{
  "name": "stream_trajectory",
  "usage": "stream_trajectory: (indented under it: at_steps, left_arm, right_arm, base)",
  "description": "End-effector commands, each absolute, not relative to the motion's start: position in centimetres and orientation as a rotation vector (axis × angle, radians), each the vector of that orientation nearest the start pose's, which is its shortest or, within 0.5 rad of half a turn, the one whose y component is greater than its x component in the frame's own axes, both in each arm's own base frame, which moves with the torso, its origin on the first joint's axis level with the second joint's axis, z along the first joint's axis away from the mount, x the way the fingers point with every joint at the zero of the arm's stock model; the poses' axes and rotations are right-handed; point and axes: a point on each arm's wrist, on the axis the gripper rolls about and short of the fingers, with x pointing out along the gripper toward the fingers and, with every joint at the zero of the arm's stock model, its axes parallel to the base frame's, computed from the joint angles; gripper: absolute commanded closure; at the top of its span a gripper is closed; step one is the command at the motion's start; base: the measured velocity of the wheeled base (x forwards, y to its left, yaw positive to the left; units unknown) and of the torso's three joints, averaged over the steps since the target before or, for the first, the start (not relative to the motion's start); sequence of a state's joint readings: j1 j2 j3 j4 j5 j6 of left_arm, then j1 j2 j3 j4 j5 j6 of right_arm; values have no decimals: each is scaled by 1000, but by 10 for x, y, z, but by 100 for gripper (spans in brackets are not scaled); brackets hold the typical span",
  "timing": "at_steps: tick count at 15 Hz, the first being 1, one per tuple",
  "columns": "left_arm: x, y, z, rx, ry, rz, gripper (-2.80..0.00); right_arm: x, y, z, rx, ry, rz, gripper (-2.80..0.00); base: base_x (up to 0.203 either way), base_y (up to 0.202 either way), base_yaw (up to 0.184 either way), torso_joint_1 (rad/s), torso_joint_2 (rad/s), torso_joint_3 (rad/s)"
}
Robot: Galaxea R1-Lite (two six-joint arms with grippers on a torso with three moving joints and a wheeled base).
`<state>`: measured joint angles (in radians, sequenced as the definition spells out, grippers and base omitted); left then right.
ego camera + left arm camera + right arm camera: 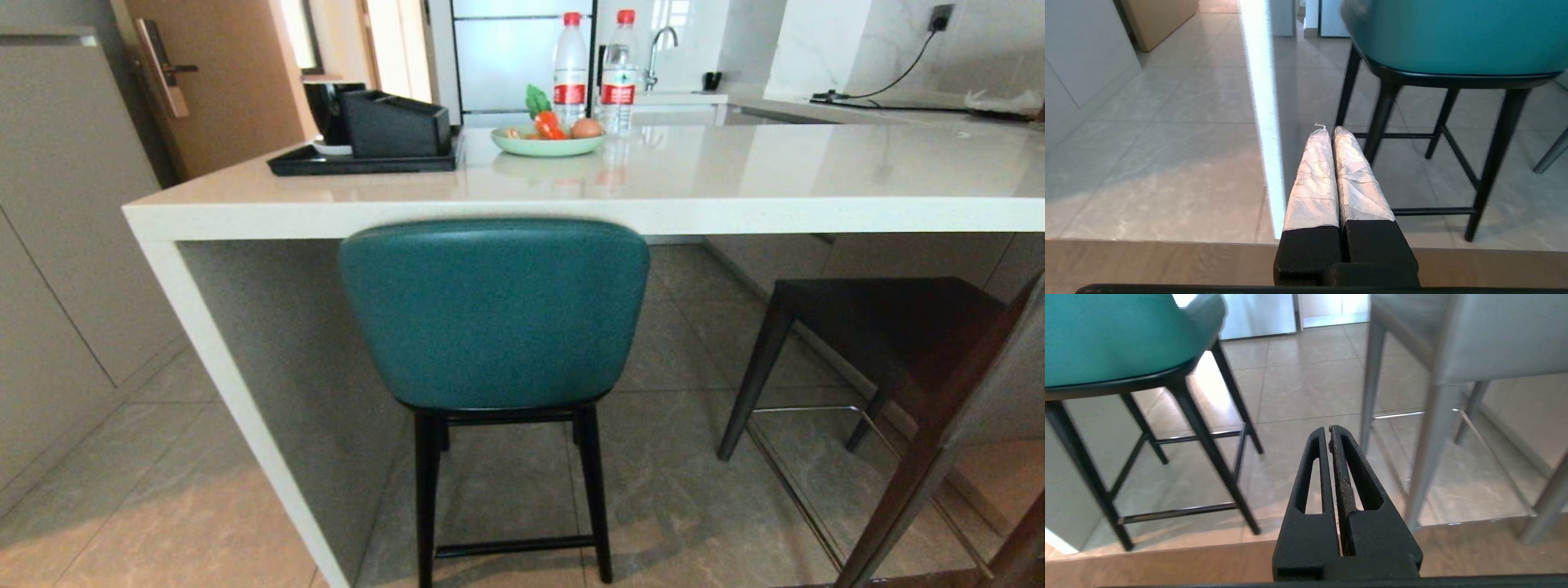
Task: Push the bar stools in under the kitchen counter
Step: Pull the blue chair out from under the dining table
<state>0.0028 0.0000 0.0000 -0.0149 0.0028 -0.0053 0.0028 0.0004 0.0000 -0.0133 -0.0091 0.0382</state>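
The teal stool [494,314] stands on the tiled floor [678,490] with its rounded back facing the robot, the top edge of the back just under the front edge of the bench [571,216], so its seat sits beneath the slab. It is close beside the white slanted side panel [237,408] at the bench's left end. Its thin black legs [426,498] and low crossbar are in plain sight. To its right, the dark stool [890,327] is angled, its seat partly below the slab and its back leaning out toward the robot at the right edge of the head view, cut off by the frame.

The left gripper [1329,132] is held low above the floor, its two fabric-wrapped fingers [1312,179] pressed together with nothing between them, apart from the teal stool's legs [1382,118], which lie ahead of it. The right gripper [1328,430] also hangs low, its black fingers [1314,473] closed on nothing, pointing at the gap between the teal stool [1114,339] and the dark stool [1486,335]. Neither gripper touches a stool.

On the bench top sit a green plate [547,145] of toy food, two water bottles [571,69] behind it, and a black tray [363,162] carrying a black box [396,124].
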Motion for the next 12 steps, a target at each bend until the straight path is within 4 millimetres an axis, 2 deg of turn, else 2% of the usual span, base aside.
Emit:
stream_trajectory:
  at_steps: [1,5,12]
  left_arm:
    - [-22,0,76,-6,-11,6,0]
    - [-22,0,76,-6,-11,5,0]
    - [-22,0,76,-6,-11,5,0]
  right_arm:
    - [-22,0,76,38,-8,-6,0]
    - [-22,0,76,38,-8,-6,0]
    - [-22,0,76,38,-8,-6,0]
  base:
    - [0,197,-1,-1,7,10]
    - [0,162,-1,2,3,2]
    - [0,0,0,0,0,0]
